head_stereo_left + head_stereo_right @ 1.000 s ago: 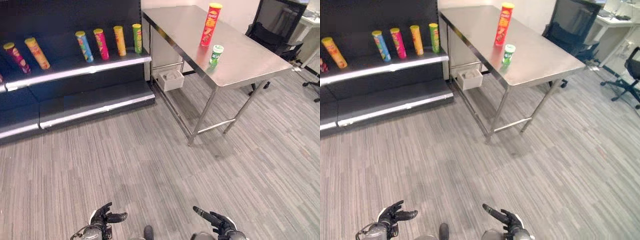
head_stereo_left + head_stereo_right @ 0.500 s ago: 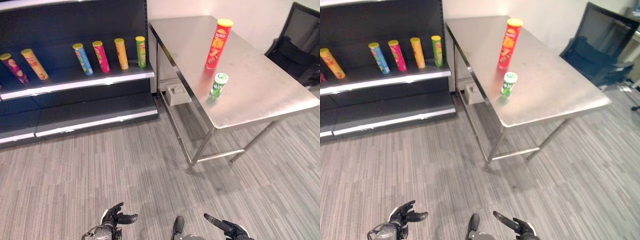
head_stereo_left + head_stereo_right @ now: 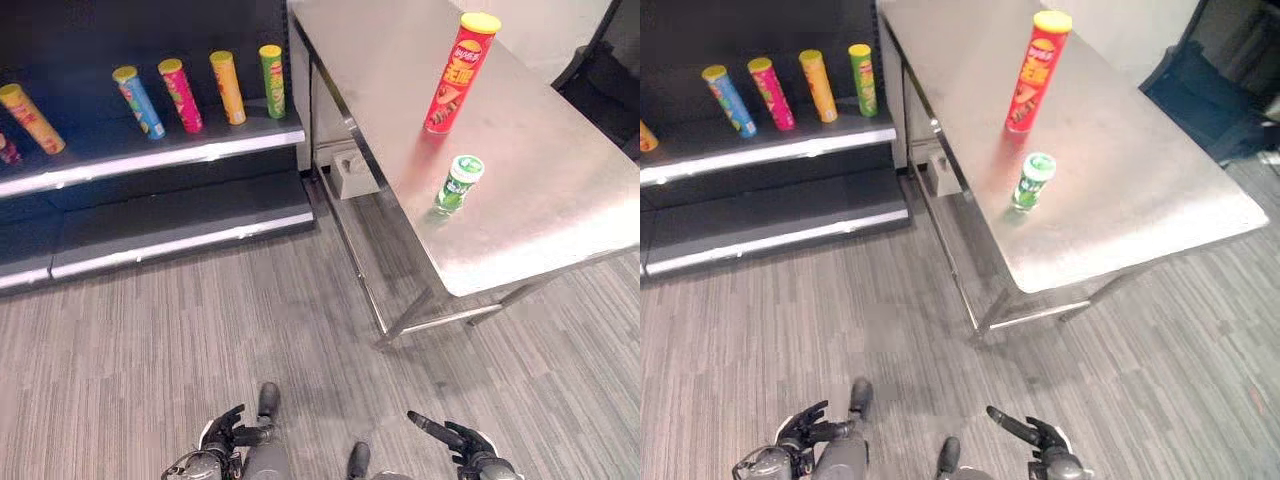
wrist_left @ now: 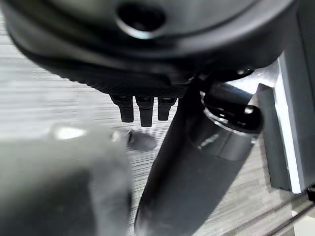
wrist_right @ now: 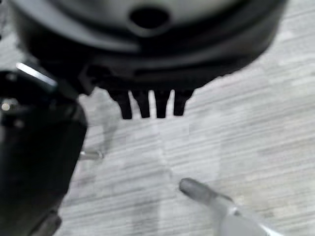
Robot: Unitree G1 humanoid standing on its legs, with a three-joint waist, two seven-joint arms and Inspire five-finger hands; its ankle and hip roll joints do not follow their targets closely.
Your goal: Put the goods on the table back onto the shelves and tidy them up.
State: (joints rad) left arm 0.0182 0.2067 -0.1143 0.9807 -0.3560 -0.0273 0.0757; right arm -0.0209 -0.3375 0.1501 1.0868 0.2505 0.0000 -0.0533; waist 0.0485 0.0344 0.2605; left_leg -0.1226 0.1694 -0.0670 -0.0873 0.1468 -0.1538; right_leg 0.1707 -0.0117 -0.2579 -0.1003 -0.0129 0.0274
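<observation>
A tall red chip can (image 3: 455, 75) and a short green can (image 3: 458, 184) are stood upright on the steel table (image 3: 560, 215), just beside each other. The left hand (image 3: 222, 437) and right hand (image 3: 462, 443) are held well above the carpet with fingers loosely spread, holding nothing.

Both hands hang well above the floor and hold nothing. The left hand (image 3: 222, 433) has its fingers loosely bent with the thumb sticking out. The right hand (image 3: 462, 441) has its fingers stretched out straight.
</observation>
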